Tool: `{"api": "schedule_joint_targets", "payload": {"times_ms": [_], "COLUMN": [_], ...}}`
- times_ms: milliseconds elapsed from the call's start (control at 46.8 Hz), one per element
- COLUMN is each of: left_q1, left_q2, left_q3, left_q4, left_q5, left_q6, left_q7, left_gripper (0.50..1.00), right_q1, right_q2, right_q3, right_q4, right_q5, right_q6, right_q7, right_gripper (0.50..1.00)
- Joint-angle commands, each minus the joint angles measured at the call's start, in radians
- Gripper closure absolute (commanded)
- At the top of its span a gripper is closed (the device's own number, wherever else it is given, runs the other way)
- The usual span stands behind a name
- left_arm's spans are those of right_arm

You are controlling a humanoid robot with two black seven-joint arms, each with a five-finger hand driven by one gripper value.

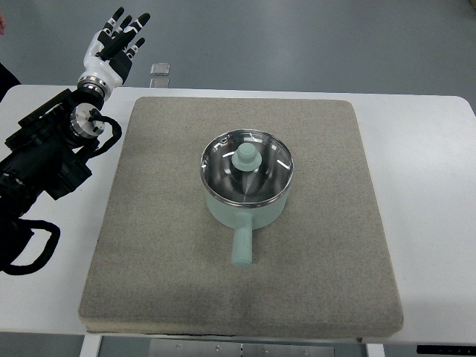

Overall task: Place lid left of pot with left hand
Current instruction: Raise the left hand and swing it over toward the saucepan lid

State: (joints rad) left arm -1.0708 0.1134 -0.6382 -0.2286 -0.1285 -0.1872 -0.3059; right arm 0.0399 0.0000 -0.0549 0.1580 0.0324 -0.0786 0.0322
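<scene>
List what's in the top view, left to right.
Left robot hand raised with fingers spread → small clear object at the table's far edge → pot with its glass lid on, mid-mat.

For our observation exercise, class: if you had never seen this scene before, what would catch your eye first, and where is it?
The pale green pot with a glass lid and green knob stands out at the middle of the grey felt mat, its stubby handle pointing toward the near edge. Next comes the robot's black-and-white left hand, fingers spread and empty, raised beyond the white table's far left corner, well away from the pot.
</scene>
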Motion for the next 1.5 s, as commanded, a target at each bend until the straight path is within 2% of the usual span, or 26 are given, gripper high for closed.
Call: {"api": "schedule_joint_targets", "payload": {"times_ms": [0,684,919,1026,1197,1347,1475], "left_q1": [0.002,-0.003,-0.08,-0.115,-0.187,-0.239,-0.299], "left_q2": [0.0,0.006,0.046,0.063,0.101,0.109,0.14], "left_q3": [0.0,0.022,0.208,0.328,0.403,0.466,0.522], "left_q4": [0.0,-0.003,-0.017,-0.024,-0.024,-0.029,-0.102], "left_q5": [0.001,0.027,0.26,0.38,0.48,0.596,0.765], "left_q6": [0.0,-0.009,-0.063,-0.119,-0.271,-0.34,-0.408], "left_q7": [-0.001,-0.004,0.005,0.005,0.005,0.004,-0.008], "left_gripper": [0.506,0.506,0.508,0.508,0.508,0.508,0.508], "right_q1": [0.0,0.0,0.0,0.0,0.0,0.0,0.0], "right_q2": [0.0,0.0,0.0,0.0,0.0,0.0,0.0], "right_q3": [0.0,0.0,0.001,0.001,0.001,0.001,0.001], "right_q4": [0.0,0.0,0.0,0.0,0.0,0.0,0.0], "right_q5": [0.0,0.0,0.0,0.0,0.0,0.0,0.0], "right_q6": [0.0,0.0,-0.001,0.0,0.0,0.0,0.0], "right_q7": [0.0,0.0,0.0,0.0,0.0,0.0,0.0], "right_gripper": [0.579,0.579,0.579,0.579,0.579,0.579,0.579]}}
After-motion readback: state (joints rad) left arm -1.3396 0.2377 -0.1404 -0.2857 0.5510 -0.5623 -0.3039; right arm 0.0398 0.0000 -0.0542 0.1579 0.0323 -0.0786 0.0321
